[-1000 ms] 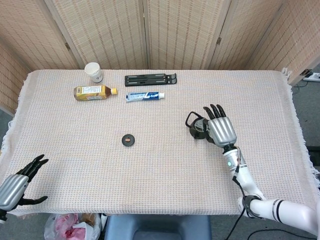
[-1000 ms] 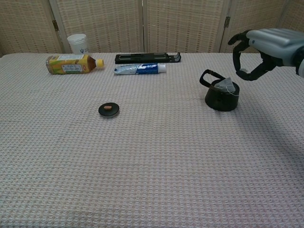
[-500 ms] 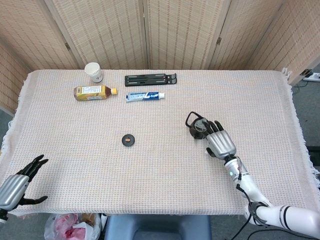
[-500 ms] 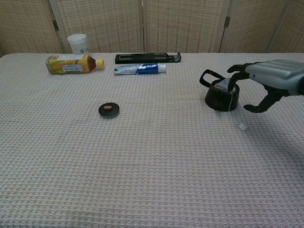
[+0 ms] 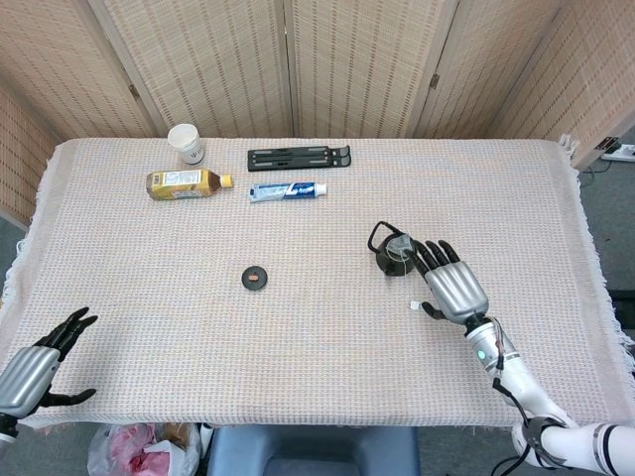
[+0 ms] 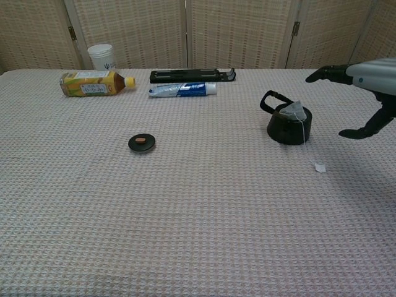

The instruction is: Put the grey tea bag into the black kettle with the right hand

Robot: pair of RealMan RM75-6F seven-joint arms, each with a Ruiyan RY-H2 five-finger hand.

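Note:
The black kettle (image 5: 395,256) (image 6: 286,124) stands right of the table's middle, handle to its left. The grey tea bag (image 6: 293,112) pokes out of its open top, and its string hangs over the rim to a small white tag (image 6: 320,167) (image 5: 414,304) lying on the cloth. My right hand (image 5: 455,290) (image 6: 365,82) hovers just right of the kettle, fingers spread and holding nothing, clear of the tea bag. My left hand (image 5: 33,368) rests open at the table's near left corner.
The kettle's round black lid (image 5: 256,277) (image 6: 142,143) lies at mid-table. At the back are a yellow drink bottle (image 5: 186,183), a white paper cup (image 5: 187,143), a toothpaste tube (image 5: 288,190) and a black stand (image 5: 299,158).
My right hand dropped down beside the kettle, then drew back to the right and nearer me, away from it. The tea bag's string and tag came to hang outside the kettle.

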